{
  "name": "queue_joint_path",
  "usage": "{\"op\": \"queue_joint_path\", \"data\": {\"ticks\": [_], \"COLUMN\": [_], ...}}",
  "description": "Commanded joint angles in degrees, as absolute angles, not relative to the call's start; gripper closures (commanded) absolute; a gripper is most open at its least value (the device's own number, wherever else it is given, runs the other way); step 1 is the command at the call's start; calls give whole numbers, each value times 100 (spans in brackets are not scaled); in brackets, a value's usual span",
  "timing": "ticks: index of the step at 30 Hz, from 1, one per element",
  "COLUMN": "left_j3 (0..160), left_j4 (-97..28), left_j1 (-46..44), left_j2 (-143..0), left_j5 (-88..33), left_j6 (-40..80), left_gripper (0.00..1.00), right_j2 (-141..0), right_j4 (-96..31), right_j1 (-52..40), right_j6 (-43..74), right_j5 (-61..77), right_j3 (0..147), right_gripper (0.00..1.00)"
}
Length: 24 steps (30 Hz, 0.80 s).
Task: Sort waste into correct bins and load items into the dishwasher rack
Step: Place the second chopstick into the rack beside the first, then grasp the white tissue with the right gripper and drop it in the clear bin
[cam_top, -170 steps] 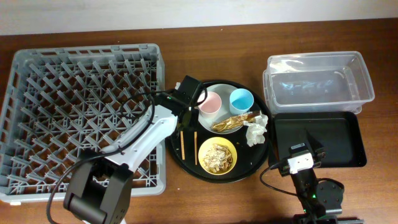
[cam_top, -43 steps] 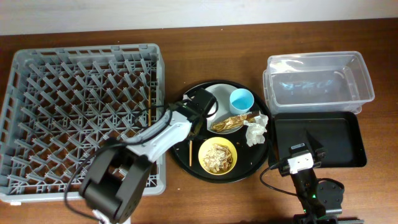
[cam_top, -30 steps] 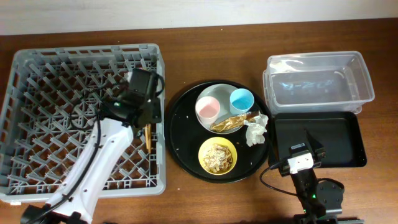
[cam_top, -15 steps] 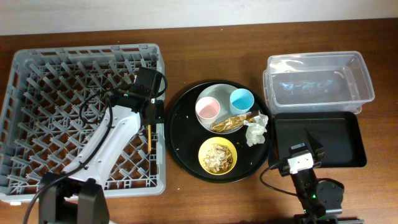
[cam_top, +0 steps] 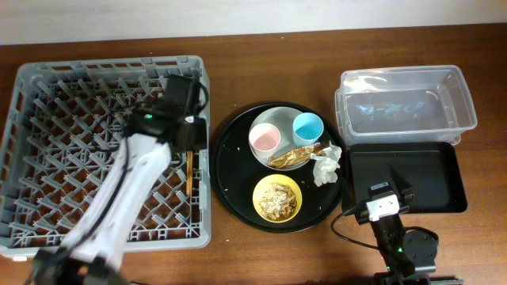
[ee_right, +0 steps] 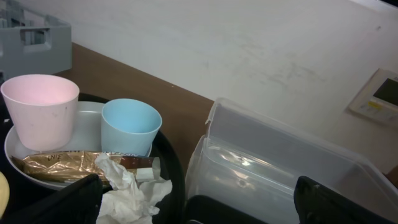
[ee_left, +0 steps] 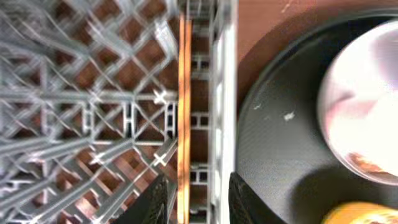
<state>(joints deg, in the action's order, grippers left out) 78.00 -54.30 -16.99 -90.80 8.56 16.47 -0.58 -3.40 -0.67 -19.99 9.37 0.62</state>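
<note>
The pair of chopsticks (cam_top: pixel 188 170) (ee_left: pixel 183 106) lies in the grey dishwasher rack (cam_top: pixel 103 150) along its right wall. My left gripper (cam_top: pixel 188 141) (ee_left: pixel 198 202) hovers over them, open, with its fingers on either side and not pressing them. On the round black tray (cam_top: pixel 230 174) sit the pink cup (cam_top: pixel 265 140) (ee_right: pixel 40 109), the blue cup (cam_top: pixel 307 127) (ee_right: pixel 129 127), the plate (cam_top: pixel 283 163) with the gold wrapper (cam_top: pixel 297 153) (ee_right: pixel 68 165), the white napkin (cam_top: pixel 325 168) (ee_right: pixel 127 186), and the yellow bowl (cam_top: pixel 276 198) of food scraps. My right gripper (cam_top: pixel 380 191) (ee_right: pixel 208 205) rests wide open and empty by the black bin (cam_top: pixel 420 178).
The clear tub (cam_top: pixel 408 103) (ee_right: pixel 280 162) stands at the back right, behind the black bin. The round tray lies between the rack and the bins. The rack's upright pegs fill its whole floor.
My left arm carried the chopsticks from the round tray over to the rack's right side, then its jaws parted and the chopsticks now lie in the rack. The right arm has not moved.
</note>
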Motion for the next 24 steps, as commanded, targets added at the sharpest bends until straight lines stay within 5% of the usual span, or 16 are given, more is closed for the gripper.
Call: {"op": "queue_joint_path", "data": {"ticks": [1, 2, 7, 9, 10, 14, 16, 18, 23, 24], "left_j3": [8180, 8180, 8180, 8180, 8180, 8180, 8180, 8180, 8180, 8180], "left_j4": [-5852, -6125, -7083, -7105, -7122, -7317, -7317, -7317, -7317, -7317], "left_j1": [-1404, -1358, -1358, -1358, -1358, -1358, -1358, -1358, -1358, -1358], "left_j2": [-7874, -7524, -6611, -6215, -6093, -6058, -6075, -6077, -6077, -6077], "left_j5": [-443, -735, -709, -515, -263, -211, -211, -213, -211, -211], "left_j6": [1640, 1640, 1643, 1643, 1640, 1640, 1640, 1640, 1640, 1640], "left_gripper": [35, 24, 21, 13, 1, 1, 1, 1, 1, 1], "right_j2": [-32, -32, -32, -43, -121, -2141, -3983, -5651, -7931, -8510], "right_j4": [-366, -366, 180, 642, 89, -2110, -4880, -6283, -6803, -6869], "right_j1": [-30, -30, -36, -34, -36, -36, -36, -36, -36, -36], "right_j6": [-2014, -2012, -2008, -353, 235, 220, 8, 244, 711, 478], "right_j5": [989, 989, 1251, 1931, 1933, 2357, 2353, 2541, 3175, 3275], "right_j3": [32, 32, 32, 228, 650, 3614, 6001, 7575, 7607, 7607], "right_gripper": [1, 1, 1, 1, 1, 1, 2, 2, 2, 13]}}
